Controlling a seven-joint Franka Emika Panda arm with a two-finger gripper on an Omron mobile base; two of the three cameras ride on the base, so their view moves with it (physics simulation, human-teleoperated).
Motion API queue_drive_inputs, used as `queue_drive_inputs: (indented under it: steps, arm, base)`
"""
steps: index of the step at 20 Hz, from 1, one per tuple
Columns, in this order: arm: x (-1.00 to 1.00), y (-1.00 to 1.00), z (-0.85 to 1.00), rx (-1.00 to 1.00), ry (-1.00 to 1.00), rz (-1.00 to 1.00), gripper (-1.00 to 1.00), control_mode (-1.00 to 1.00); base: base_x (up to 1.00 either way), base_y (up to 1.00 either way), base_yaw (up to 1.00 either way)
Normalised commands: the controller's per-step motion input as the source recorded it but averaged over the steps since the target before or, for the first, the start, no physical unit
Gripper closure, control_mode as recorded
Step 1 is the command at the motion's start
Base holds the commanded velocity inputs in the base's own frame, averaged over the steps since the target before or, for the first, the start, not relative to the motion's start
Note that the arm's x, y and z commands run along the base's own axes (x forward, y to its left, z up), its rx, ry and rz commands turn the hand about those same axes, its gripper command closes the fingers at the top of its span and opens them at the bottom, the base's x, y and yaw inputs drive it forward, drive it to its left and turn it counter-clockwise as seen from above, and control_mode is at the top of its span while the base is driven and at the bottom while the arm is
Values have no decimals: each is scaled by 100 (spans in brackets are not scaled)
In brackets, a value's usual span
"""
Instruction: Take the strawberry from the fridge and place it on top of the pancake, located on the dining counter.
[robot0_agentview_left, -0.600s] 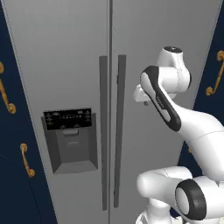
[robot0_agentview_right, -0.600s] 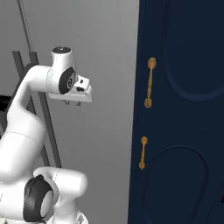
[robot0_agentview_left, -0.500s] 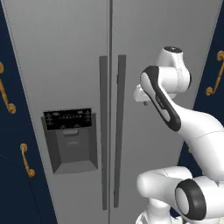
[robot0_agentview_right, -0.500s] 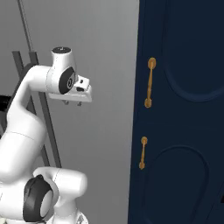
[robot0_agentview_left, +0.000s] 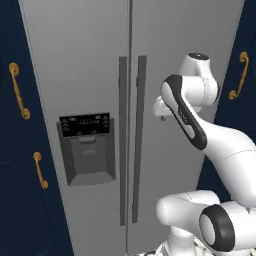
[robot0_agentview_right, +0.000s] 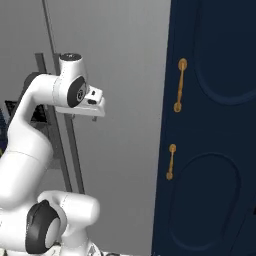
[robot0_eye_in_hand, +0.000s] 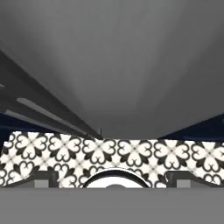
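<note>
- Left base view shows the fridge (robot0_agentview_left: 130, 125) head-on, both doors shut, so the strawberry, by my reckoning, is inside and out of sight behind them.
- Two dark vertical bar handles (robot0_agentview_left: 131, 145) run side by side down the middle seam; placed there, either door would swing outward from the centre.
- A black-panelled dispenser recess (robot0_agentview_left: 87, 147) sits in the left door, so the handles are the only parts on the doors worth gripping.
- The arm is folded high before the right door, with the tool (robot0_agentview_right: 84, 116) pointing downward, close to the door but not touching it.
- The tool's fingers (robot0_eye_in_hand: 43, 177) stand wide apart in the hand view, with patterned floor tiles (robot0_eye_in_hand: 109, 153) between them; it holds nothing.
- Navy cabinets (robot0_agentview_right: 210, 125) with gold handles (robot0_agentview_right: 178, 85) flank the fridge on both sides.
- Judged from this, the opening step is not yet begun: the tool needs to turn toward the right-hand handle before any pull.
</note>
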Motion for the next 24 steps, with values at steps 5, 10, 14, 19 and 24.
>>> queue_drive_inputs:
  steps: [5, 10, 14, 19, 24]
  arm:
    - [0, 0, 0, 0, 0, 0, -100, 100]
    - [0, 0, 0, 0, 0, 0, -100, 100]
    - [0, 0, 0, 0, 0, 0, -100, 100]
    - [0, 0, 0, 0, 0, 0, -100, 100]
    - [0, 0, 0, 0, 0, 0, -100, 100]
  base:
    - [-18, 55, -14]
    - [-53, 10, -1]
    - [-76, 37, 0]
    - [-34, 38, 0]
    - [0, 0, 0]
